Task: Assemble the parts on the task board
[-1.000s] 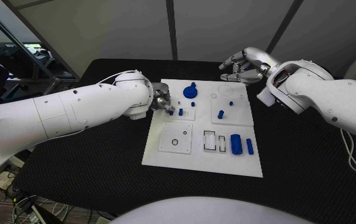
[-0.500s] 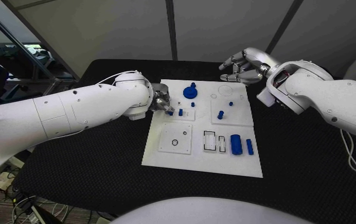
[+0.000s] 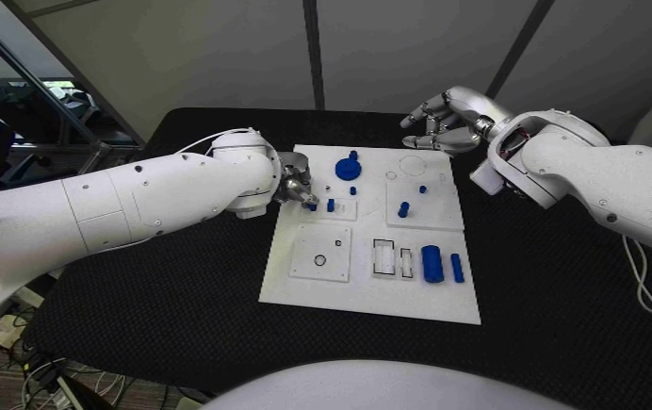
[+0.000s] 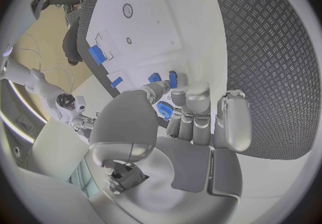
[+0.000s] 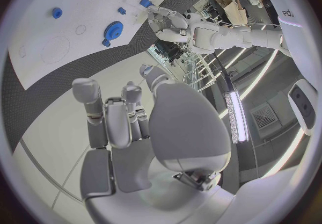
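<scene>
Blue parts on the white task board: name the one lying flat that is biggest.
The thick blue cylinder lying near the board's front right; the slimmer blue bar lies just right of it.

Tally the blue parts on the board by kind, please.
Gear, counted with the stub at its rim: 1
Small pegs: 5, one at the left hand
Long pieces lying flat: 2
Total: 8

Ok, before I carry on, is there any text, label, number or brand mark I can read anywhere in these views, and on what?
"ed": partial dark letters, cut off by the circle's rim, on the white shell of the robot's torso in the right wrist view.
Task board: black outlines and circles, no legible text.
Blue parts: no markings readable.
</scene>
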Controlling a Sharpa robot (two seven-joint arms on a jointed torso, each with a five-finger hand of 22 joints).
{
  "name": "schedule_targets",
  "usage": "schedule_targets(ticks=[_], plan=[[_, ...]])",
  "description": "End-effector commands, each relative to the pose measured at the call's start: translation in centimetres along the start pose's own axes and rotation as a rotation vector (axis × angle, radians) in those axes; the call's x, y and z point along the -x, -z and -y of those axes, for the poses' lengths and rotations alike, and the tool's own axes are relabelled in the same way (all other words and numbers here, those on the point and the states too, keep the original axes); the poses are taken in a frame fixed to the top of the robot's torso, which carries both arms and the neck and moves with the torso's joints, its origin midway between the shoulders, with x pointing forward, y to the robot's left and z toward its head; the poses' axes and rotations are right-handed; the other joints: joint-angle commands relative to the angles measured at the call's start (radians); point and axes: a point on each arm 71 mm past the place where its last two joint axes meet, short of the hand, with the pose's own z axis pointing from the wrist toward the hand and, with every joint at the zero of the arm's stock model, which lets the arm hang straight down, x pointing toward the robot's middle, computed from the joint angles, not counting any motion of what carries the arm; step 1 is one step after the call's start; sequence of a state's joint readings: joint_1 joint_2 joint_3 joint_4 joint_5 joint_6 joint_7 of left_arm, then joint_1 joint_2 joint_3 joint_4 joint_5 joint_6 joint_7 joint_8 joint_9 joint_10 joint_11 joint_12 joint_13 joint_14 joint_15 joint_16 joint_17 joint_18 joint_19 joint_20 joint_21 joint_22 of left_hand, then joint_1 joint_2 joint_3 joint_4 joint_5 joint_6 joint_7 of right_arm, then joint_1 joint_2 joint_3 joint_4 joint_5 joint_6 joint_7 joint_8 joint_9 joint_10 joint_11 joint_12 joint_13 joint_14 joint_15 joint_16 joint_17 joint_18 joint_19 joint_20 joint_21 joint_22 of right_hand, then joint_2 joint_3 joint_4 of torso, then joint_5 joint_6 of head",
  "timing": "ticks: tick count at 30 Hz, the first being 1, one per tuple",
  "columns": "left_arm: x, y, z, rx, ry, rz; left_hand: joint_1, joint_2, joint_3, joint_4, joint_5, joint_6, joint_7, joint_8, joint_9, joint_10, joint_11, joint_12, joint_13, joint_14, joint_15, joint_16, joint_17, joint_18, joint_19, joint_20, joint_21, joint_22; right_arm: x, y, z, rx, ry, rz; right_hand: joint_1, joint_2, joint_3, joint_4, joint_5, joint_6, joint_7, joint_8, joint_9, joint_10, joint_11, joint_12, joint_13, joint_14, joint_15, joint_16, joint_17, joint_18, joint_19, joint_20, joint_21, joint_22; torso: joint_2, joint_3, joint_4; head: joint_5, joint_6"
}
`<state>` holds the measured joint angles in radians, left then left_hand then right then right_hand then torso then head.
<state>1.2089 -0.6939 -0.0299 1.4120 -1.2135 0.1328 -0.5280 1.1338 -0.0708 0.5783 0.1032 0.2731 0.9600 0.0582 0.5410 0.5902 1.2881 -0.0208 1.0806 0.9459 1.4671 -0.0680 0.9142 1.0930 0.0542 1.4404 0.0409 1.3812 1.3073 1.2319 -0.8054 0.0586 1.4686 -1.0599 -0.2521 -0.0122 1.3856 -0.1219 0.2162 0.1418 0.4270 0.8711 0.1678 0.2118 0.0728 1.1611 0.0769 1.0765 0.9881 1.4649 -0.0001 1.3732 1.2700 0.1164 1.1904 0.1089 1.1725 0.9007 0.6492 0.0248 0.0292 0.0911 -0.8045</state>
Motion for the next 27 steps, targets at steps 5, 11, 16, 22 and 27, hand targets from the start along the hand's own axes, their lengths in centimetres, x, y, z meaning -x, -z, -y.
schedule_targets(ticks=[5,11,16,22,27], plan=[[-0.35,-0.14,0.00,0.011,-0.027,-0.017,-0.067,-0.023,0.074,-0.082,-0.003,0.012,-0.014,0.015,0.001,0.021,-0.004,0.019,0.015,0.001,-0.008,0.006,0.002,0.000,0.011,-0.004,0.009,0.083,0.06,0.01,-0.09,0.002,-0.002,-0.004,-0.008,0.003,0.004,0.004,0.006,0.008,-0.004,0.005,-0.001,-0.004,-0.004,0.001,-0.001,0.036,-0.005,-0.004,-0.001,0.015,-0.001,-0.005,-0.007,-0.002,0.000,0.0003,0.0003,-0.003,-0.003],[-0.34,-0.20,0.09,0.010,-0.027,-0.017,-0.118,-0.030,0.016,-0.053,-0.005,0.024,-0.019,0.018,-0.006,0.029,-0.008,0.031,0.026,0.002,-0.012,0.007,0.003,-0.002,0.015,-0.007,0.012,0.089,0.06,0.03,-0.11,0.002,-0.002,-0.004,-0.008,0.003,0.004,0.004,0.006,0.008,-0.004,0.005,-0.001,-0.004,-0.004,0.001,-0.001,0.036,-0.005,-0.004,-0.001,0.015,-0.001,-0.005,-0.007,-0.002,0.000,-0.0002,0.0004,-0.004,-0.004],[-0.38,-0.25,0.13,0.010,-0.031,-0.023,-0.142,-0.030,-0.018,-0.035,-0.005,0.033,-0.022,0.019,-0.011,0.037,-0.010,0.043,0.039,0.003,-0.013,0.007,0.003,-0.004,0.021,-0.009,0.019,0.097,0.07,0.05,-0.11,0.002,-0.002,-0.004,-0.008,0.003,0.004,0.004,0.006,0.008,-0.004,0.005,-0.001,-0.004,-0.004,0.001,-0.001,0.036,-0.005,-0.004,-0.001,0.015,-0.001,-0.005,-0.007,-0.002,0.000,-0.0003,0.0000,-0.005,-0.006],[-0.29,-0.36,-0.03,0.015,-0.029,-0.021,-0.161,-0.027,-0.046,-0.020,-0.005,0.040,-0.023,0.018,-0.017,0.040,-0.011,0.049,0.045,0.003,-0.014,0.007,0.003,-0.005,0.024,-0.010,0.023,0.102,0.08,0.07,-0.11,0.002,-0.002,-0.002,-0.008,0.002,0.004,0.005,0.006,0.008,-0.004,0.005,-0.001,-0.005,-0.004,0.000,-0.002,0.036,-0.005,-0.005,-0.002,0.015,-0.002,-0.005,-0.008,-0.003,0.000,-0.0005,0.0005,-0.005,-0.006],[-0.25,-0.44,-0.05,0.017,-0.029,-0.021,-0.171,-0.026,-0.068,-0.010,-0.005,0.044,-0.023,0.018,-0.021,0.043,-0.011,0.053,0.050,0.003,-0.014,0.007,0.004,-0.005,0.025,-0.010,0.024,0.104,0.08,0.07,-0.13,0.002,-0.002,-0.002,-0.008,0.002,0.004,0.005,0.006,0.008,-0.004,0.005,-0.001,-0.005,-0.004,0.000,-0.002,0.036,-0.005,-0.005,-0.002,0.015,-0.002,-0.005,-0.008,-0.003,0.000,-0.0004,-0.0001,-0.005,-0.007]])
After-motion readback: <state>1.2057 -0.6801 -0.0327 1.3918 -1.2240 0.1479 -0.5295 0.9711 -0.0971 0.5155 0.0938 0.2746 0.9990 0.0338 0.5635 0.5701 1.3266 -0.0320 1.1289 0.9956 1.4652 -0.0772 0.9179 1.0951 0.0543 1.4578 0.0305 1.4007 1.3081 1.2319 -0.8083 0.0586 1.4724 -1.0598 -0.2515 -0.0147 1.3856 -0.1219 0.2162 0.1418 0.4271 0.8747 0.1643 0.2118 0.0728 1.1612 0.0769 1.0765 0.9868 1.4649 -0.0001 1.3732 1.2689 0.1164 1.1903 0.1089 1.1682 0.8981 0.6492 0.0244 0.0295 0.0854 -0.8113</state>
